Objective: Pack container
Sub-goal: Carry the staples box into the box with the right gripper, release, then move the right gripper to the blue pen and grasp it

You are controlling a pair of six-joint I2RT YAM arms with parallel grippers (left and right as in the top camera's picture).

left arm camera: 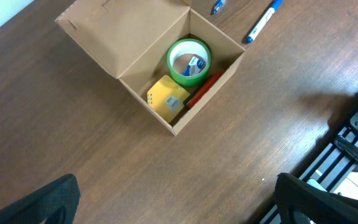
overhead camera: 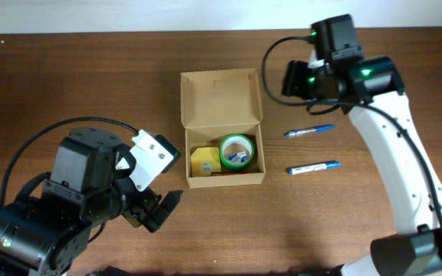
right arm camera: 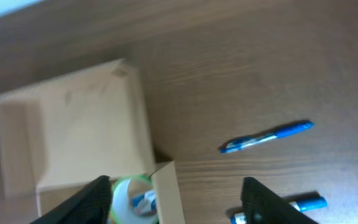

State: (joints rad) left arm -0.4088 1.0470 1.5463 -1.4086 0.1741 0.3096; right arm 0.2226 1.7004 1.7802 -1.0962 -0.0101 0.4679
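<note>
The tan cardboard container point(overhead camera: 221, 100) stands mid-table with its flap lid open toward the back. Inside lie a green tape roll point(overhead camera: 238, 151) with a small blue-and-white item in its hole, a yellow block point(overhead camera: 203, 162) and a red stick point(left arm camera: 202, 89). The container also shows in the left wrist view point(left arm camera: 123, 31) and the right wrist view point(right arm camera: 79, 130). Two blue pens point(overhead camera: 309, 130) point(overhead camera: 313, 167) lie on the table to its right. My left gripper point(overhead camera: 159, 208) is open and empty, front-left of the container. My right gripper point(overhead camera: 293, 79) is open and empty, above the table to the right of the container's open lid.
The wooden table's edge and a black frame point(left arm camera: 347, 149) show at the right of the left wrist view. The pens also show in the right wrist view point(right arm camera: 266, 137) point(right arm camera: 303, 205). A pale wall point(overhead camera: 129, 14) runs along the table's back edge.
</note>
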